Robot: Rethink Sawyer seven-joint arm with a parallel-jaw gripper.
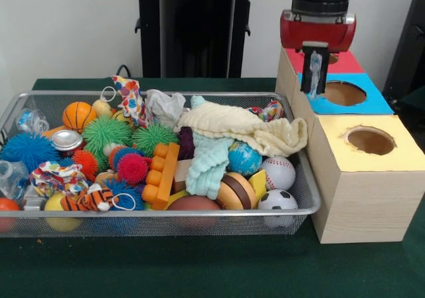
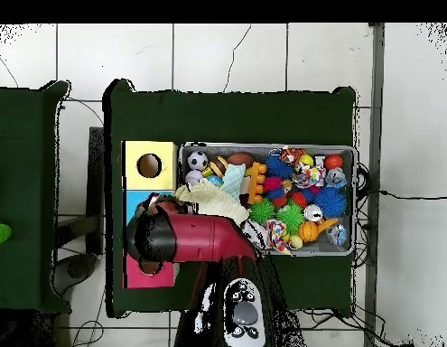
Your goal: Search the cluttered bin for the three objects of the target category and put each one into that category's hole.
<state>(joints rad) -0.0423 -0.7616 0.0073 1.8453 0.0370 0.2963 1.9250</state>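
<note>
My gripper [image 1: 315, 72] hangs over the row of boxes, above the edge where the red box [image 1: 346, 62] meets the blue box [image 1: 375, 103]. It is shut on a clear, crinkled plastic wrapper [image 1: 314, 66] that hangs between the black fingers. The wire mesh bin [image 1: 199, 223] is full of toys. A short silver can [image 1: 66, 139] lies at its left, but at its right in the overhead view [image 2: 312, 213]. A clear plastic item [image 1: 11, 177], perhaps the bottle, lies at the bin's left edge. In the overhead view my arm [image 2: 186, 239] hides the gripper.
Three boxes stand right of the bin: red, blue with a round hole [image 1: 344, 93], yellow [image 1: 398, 153] with a round hole [image 1: 370, 141]. The bin [image 2: 354, 199] holds spiky balls, sports balls, cream and mint cloths [image 1: 246, 131] and an orange block toy [image 1: 163, 173].
</note>
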